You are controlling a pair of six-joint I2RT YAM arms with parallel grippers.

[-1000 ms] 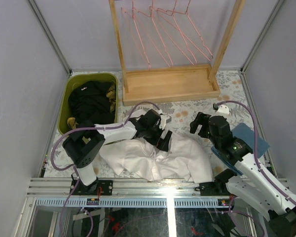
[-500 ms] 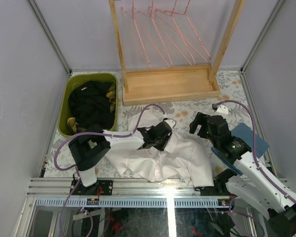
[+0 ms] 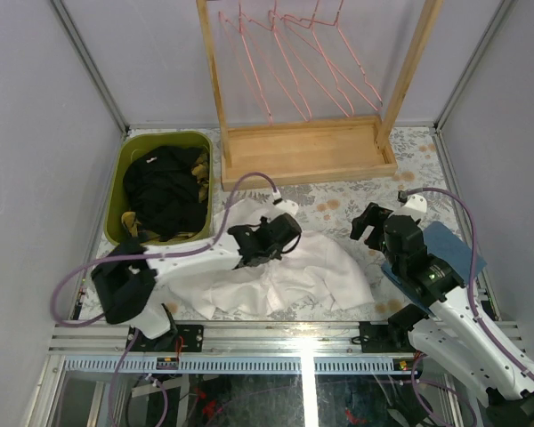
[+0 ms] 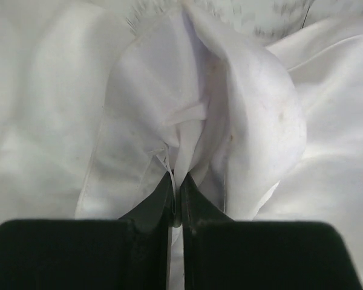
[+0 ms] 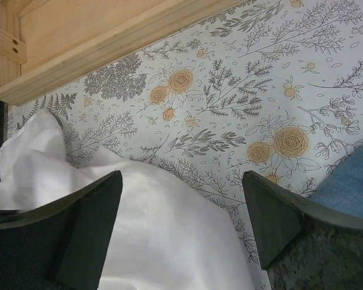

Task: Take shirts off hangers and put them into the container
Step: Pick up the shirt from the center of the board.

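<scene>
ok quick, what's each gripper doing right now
left gripper: closed, pinching a fold of the white shirt
right gripper: open, holding nothing

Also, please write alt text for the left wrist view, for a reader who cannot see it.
The left gripper, seen from its own camera, is shut on a raised fold of the white shirt. Rumpled white cloth fills nearly the whole picture.

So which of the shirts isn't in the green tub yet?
The white shirt: it lies on the table, pinched by the left tool; the dark ones lie in the tub.
</scene>
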